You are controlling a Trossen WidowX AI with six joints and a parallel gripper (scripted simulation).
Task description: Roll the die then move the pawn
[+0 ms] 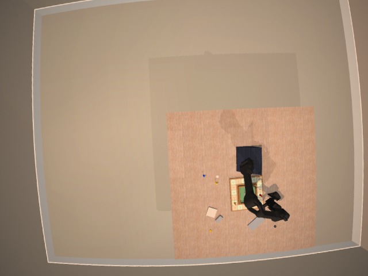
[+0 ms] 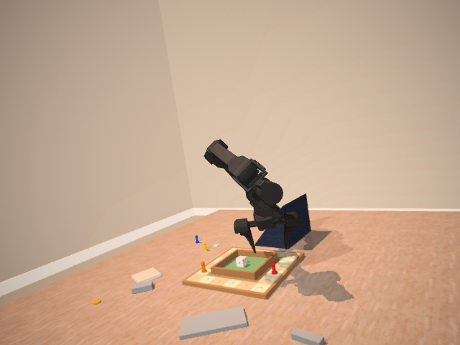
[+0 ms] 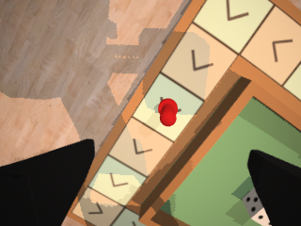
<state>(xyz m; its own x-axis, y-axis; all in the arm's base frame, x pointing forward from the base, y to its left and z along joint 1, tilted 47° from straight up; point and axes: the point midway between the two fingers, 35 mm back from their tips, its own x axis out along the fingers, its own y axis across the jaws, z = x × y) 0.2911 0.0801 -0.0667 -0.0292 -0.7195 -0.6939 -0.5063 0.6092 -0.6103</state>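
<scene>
In the wrist view the die (image 3: 255,207) is partly hidden behind a finger (image 3: 277,188). Its full top face cannot be read. In the top view the arm (image 1: 249,190) covers most of the tray (image 1: 239,192).

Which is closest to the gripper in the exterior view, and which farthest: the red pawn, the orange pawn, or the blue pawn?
The gripper hangs open above the board.
1. Red pawn: standing on the board's right-hand track, just below the gripper.
2. Orange pawn: on the board's left corner.
3. Blue pawn: off the board, on the floor to the left, farther than the orange one; the farthest of the three.
</scene>
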